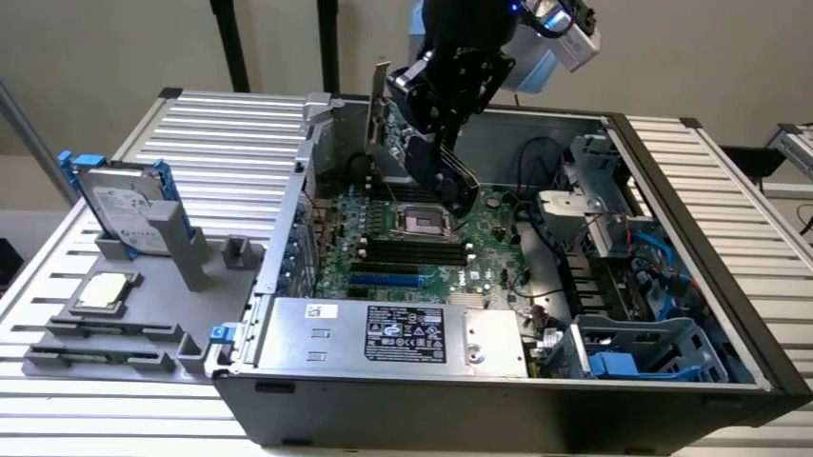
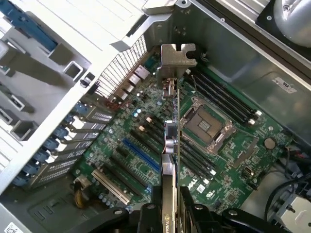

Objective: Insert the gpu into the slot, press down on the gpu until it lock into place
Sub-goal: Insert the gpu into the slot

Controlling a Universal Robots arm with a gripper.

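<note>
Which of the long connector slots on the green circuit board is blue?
The long narrow bright-blue plastic slot, set away from the square silver CPU socket. It alone is blue; the parallel memory slots beside that socket are black.

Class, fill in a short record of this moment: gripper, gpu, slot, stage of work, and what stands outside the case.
gripper: gripper shut on the gpu, above the open computer case
gpu: held in the air over the motherboard, not seated
slot: slot blue, empty
stage: insertion not yet done
outside case: hard drive in a grey stand, on the exterior view's left
</note>
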